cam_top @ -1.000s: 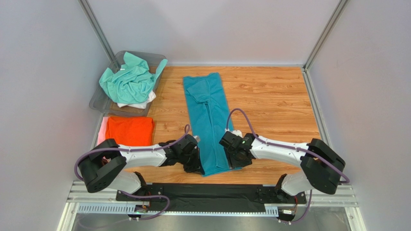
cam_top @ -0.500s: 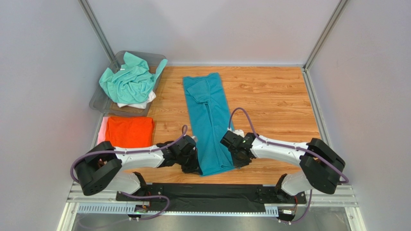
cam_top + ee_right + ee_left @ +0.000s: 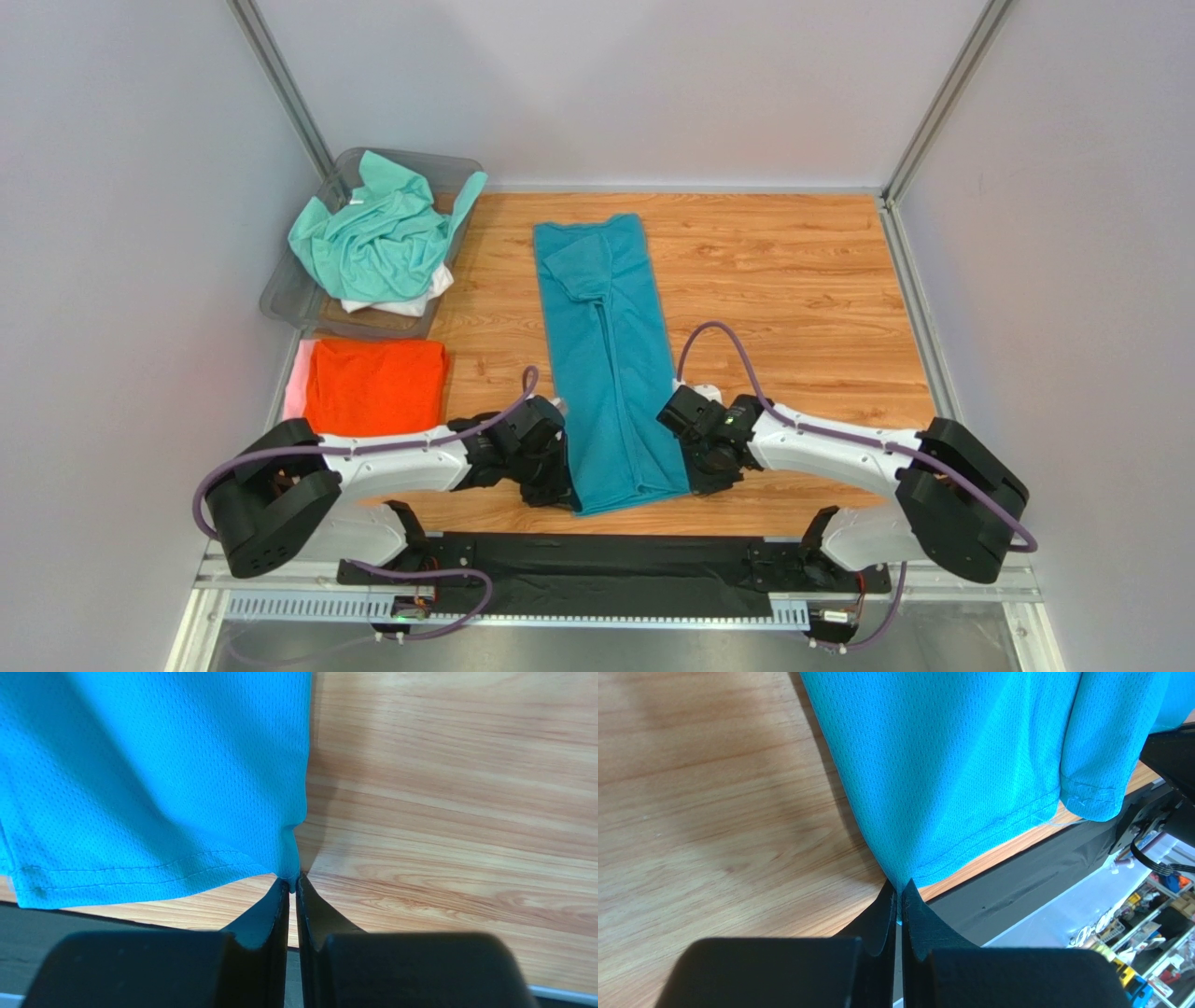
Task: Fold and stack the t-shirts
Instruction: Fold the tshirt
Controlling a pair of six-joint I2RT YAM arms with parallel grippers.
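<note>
The teal-blue t-shirt (image 3: 613, 364) lies folded into a long narrow strip down the middle of the wooden table. My left gripper (image 3: 558, 490) is shut on its near left hem corner (image 3: 901, 875). My right gripper (image 3: 697, 473) is shut on its near right hem corner (image 3: 290, 871). Both corners are lifted slightly off the table near the front edge. An orange t-shirt (image 3: 376, 382) lies folded at the left on a pale pink one (image 3: 296, 378). A mint-green t-shirt (image 3: 376, 231) is crumpled on a white one (image 3: 415, 298) in the bin.
The clear grey plastic bin (image 3: 302, 270) stands at the back left corner. The table's front edge and a black base rail (image 3: 603, 560) run just below both grippers. Metal frame posts and grey walls close in the sides and back.
Both grippers have moved slightly apart, and the right one has closed on the teal shirt's hem end. The right arm has swung a little outward to the right.
</note>
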